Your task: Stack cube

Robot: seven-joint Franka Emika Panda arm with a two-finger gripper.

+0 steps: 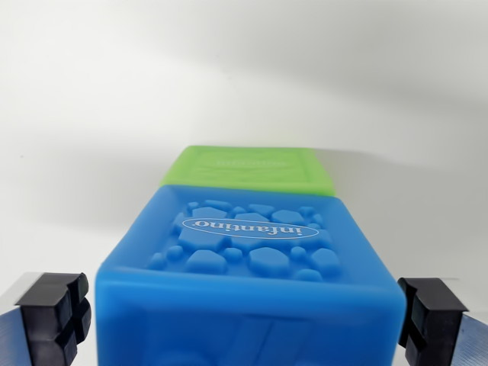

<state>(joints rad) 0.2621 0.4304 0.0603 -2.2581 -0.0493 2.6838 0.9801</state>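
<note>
A blue soft cube [252, 267] with a raised pebble pattern and an oval logo fills the lower middle of the wrist view. It sits between my gripper's [244, 324] two black fingertips, one at the wrist view's left [55, 313] and one at the right [431, 316]. The jaws stand wide apart, each pad close beside a lower corner of the cube, and the cube does not look squeezed. A green cube [252, 168] shows just beyond the blue one, partly hidden by it. I cannot tell whether the blue cube rests on it or beside it.
A plain white surface [84, 137] lies all around both cubes, with soft shadows to the wrist view's right of them.
</note>
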